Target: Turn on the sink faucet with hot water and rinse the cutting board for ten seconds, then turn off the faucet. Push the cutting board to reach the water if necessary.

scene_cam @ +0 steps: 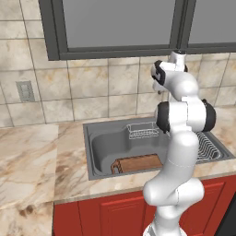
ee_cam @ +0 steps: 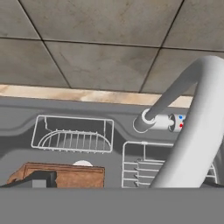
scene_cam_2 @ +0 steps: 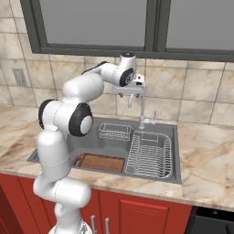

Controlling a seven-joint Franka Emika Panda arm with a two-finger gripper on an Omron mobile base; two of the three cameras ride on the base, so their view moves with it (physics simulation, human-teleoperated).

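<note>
The sink faucet point(scene_cam_2: 142, 107) rises behind the sink point(scene_cam_2: 176, 151), and no water runs from it. In the hand view its spout point(ee_cam: 197, 131) arches close by on the right, above its base point(ee_cam: 144, 122) and a handle point(ee_cam: 175, 122) with red and blue dots. My gripper point(scene_cam_2: 131, 91) hovers at the top of the spout, open, with one dark fingertip point(ee_cam: 37, 179) low on the left and the spout passing between the fingers. The reddish-brown cutting board point(scene_cam_2: 101, 162) point(scene_cam: 138, 163) point(ee_cam: 70, 175) lies flat in the basin's front left part, away from the spout's outlet.
A small wire basket point(scene_cam_2: 114, 131) point(ee_cam: 72, 135) sits at the basin's back. A wire dish rack point(scene_cam_2: 151, 155) point(scene_cam: 209, 147) fills the right side. A tiled wall and window stand behind, with a wall outlet point(scene_cam: 25, 91) on the left. Marble counter point(scene_cam: 27, 161) flanks the sink.
</note>
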